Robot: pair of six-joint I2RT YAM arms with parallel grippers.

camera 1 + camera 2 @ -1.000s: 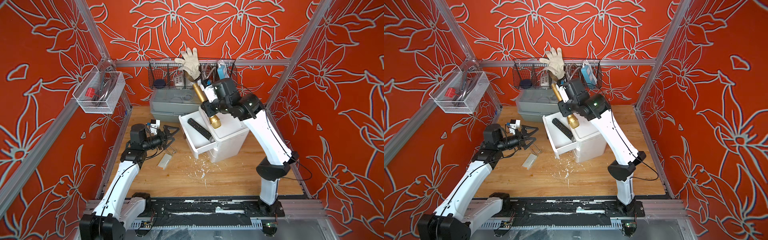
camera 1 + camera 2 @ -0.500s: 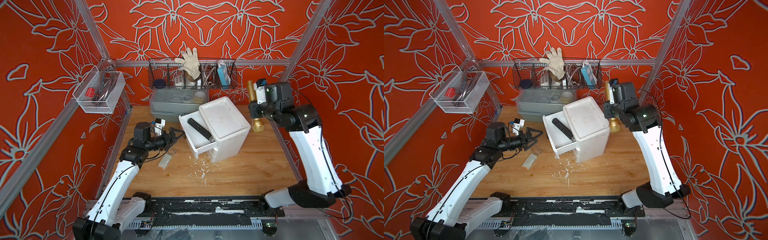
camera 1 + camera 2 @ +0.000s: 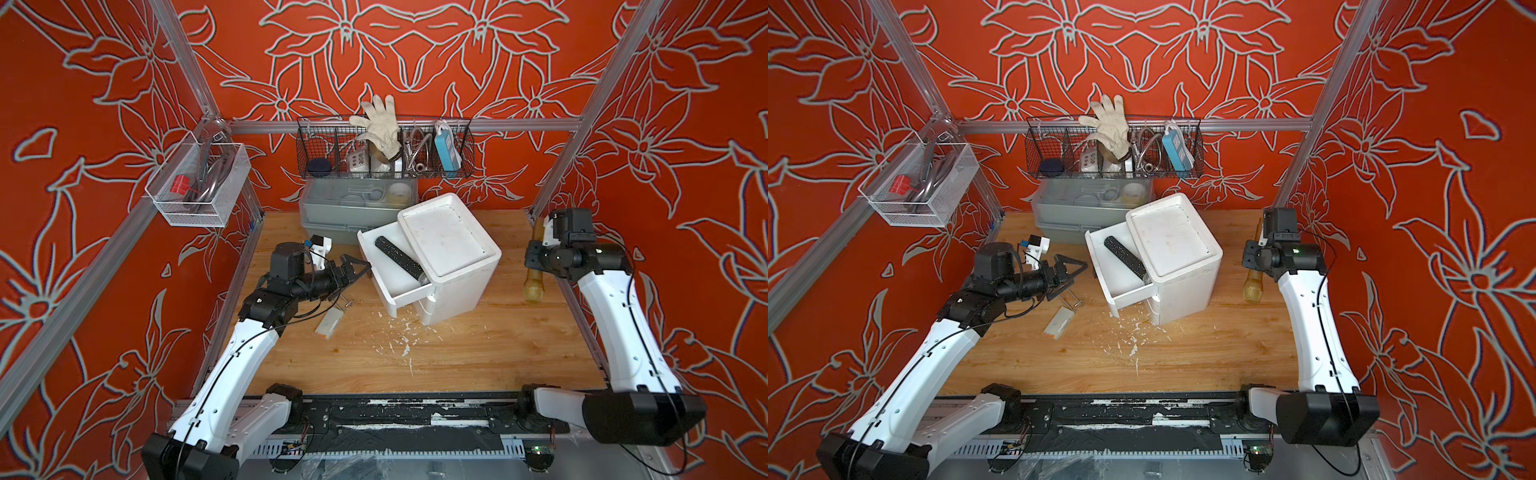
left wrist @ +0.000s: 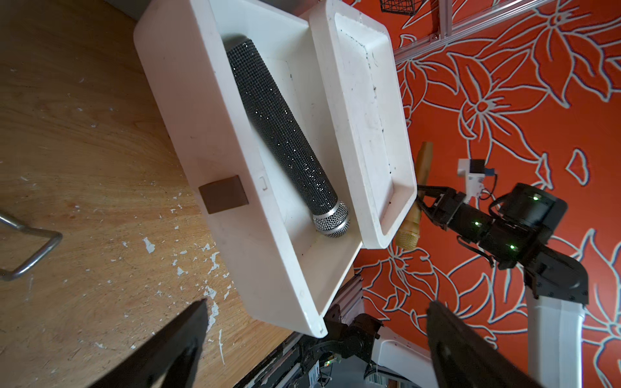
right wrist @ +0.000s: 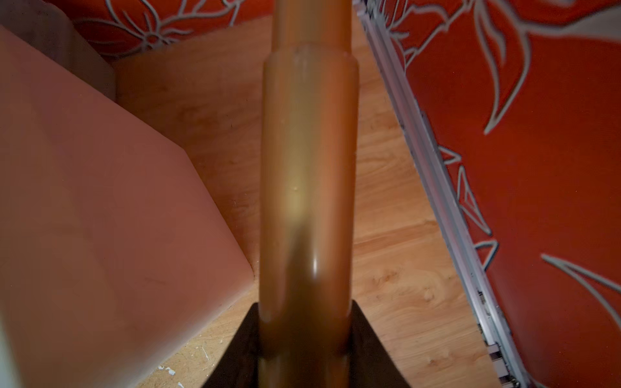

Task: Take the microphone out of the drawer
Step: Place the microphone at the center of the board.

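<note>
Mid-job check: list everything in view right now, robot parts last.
Gold microphone: 1, gold, gripped at right side of table.
Black microphone: 1, black with silver head, lying in open drawer.
Drawer unit: 1, white, mid-table, drawer pulled out.
Bin: 1, grey, against back wall.
Wire basket: 1, black, back wall; holds white glove, blue power strip.
Mesh basket: 1, white, left wall; red item inside.
Flat piece: 1, white, table, left of drawer unit.
Flakes: many, white, table in front of drawer.
Left end effector: 1, black, open, near drawer front.
Right end effector: 1, black, closed on the gold one.
</note>
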